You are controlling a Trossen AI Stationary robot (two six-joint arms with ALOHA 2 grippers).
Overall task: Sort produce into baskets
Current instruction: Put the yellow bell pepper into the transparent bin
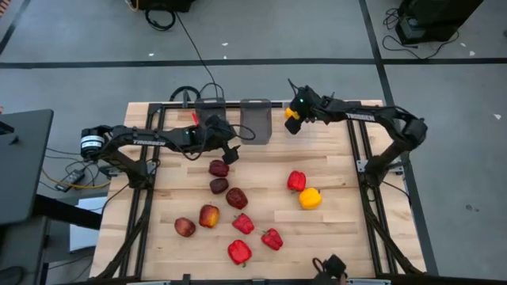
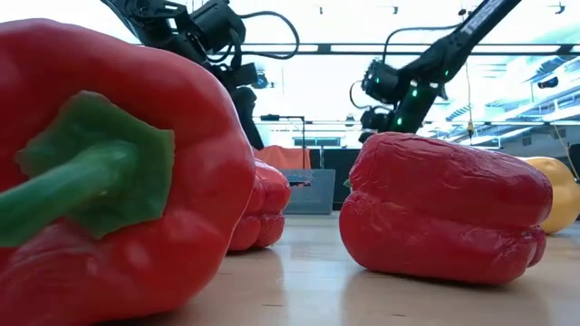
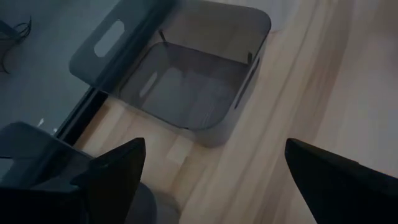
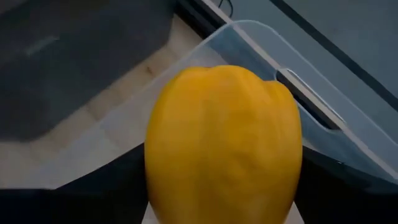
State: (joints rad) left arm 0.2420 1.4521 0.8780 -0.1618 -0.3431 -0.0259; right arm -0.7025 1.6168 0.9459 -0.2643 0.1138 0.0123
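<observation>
My right gripper is at the table's far side, letting go of a yellow bell pepper, above a nearly clear basket. My left gripper stands open and holds nothing; it is over bare wood just short of a dark-grey basket and above the far end of the apples. A second dark-grey basket rests on the table's far edge. Several dark red apples, several red peppers and another yellow pepper lie on the tabletop. My right gripper is releasing the yellow pepper between its two fingers, one on each of the pepper's opposite sides. The fingers slant downward from the table's right. The pepper is lifted clear of the table, over the clear basket's rim.
In the low view a red pepper and a second one sit close to the table's near edge. Black frame rails run along both sides of the table. Bare wood lies at the near right.
</observation>
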